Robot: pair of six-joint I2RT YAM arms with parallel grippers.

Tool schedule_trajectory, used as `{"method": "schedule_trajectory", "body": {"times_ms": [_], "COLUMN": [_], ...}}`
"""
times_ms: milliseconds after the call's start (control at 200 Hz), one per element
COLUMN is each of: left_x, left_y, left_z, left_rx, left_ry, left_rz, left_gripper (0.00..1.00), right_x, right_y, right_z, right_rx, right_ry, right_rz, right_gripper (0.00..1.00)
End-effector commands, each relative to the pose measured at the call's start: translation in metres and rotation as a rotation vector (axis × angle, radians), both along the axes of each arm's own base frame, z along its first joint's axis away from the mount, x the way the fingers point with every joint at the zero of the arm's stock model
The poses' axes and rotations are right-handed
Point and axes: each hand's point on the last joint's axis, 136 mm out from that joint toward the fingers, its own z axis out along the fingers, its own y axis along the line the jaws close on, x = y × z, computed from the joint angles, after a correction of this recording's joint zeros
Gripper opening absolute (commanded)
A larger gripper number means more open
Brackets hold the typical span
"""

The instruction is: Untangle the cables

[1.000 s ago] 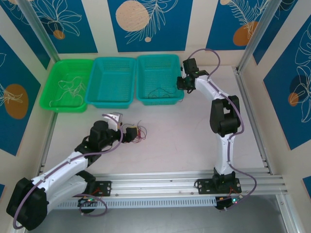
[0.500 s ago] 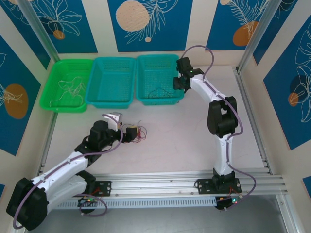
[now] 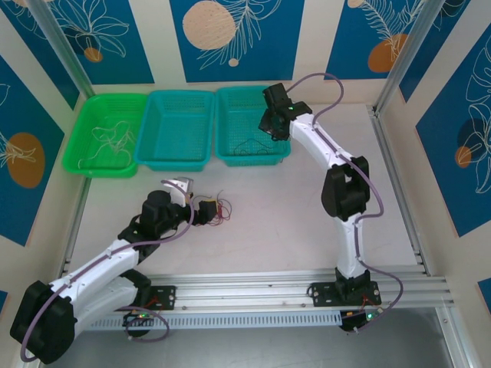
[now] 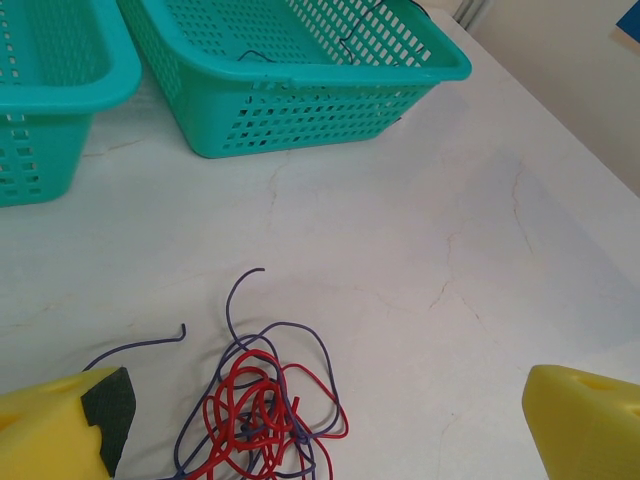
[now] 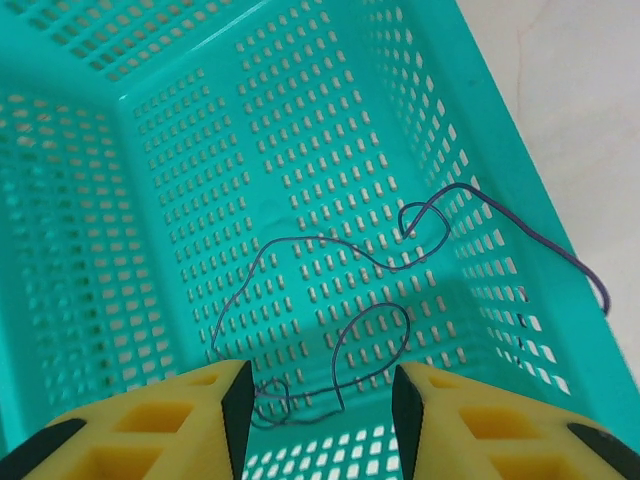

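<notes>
My left tool (image 4: 322, 428) stands wide open over the red-and-purple cable tangle (image 4: 262, 405), which lies near the middle of the surface (image 4: 450, 240). My right tool (image 5: 318, 415), partly open and empty, hangs above a purple cable (image 5: 372, 262) inside the teal basket (image 5: 300, 120) at the far edge.

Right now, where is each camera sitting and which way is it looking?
Top external: high behind the arms, looking down on the table; both arms show, left gripper, right gripper.
Left wrist: low over the table, facing the cable tangle and teal basket; its yellow fingers show.
Right wrist: looking down into that basket at a thin dark cable; its fingers show, apart.
Shared: top and left wrist both show tangle and basket.
</notes>
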Motion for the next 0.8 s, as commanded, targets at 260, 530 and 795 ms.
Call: {"method": "schedule_trajectory", "body": {"times_ms": [260, 530, 795], "left_x": [0.000, 0.003, 0.005], "left_y": [0.001, -0.001, -0.002], "left_z": [0.002, -0.003, -0.007], "left_rx": [-0.002, 0.010, 0.019], "left_ry": [-0.045, -0.044, -0.048], "left_rz": [-0.012, -0.015, -0.020], "left_gripper": [1.00, 1.00, 1.00], "right_x": [0.019, 0.032, 0.043], "right_y": [-0.019, -0.024, -0.031], "right_z": [-0.050, -0.064, -0.085], "right_rx": [-0.122, -0.145, -0.234], "right_ry": [0.081, 0.059, 0.024], "right_rz": [-0.208, -0.258, -0.313], "right_gripper": [0.51, 0.49, 0.50]}}
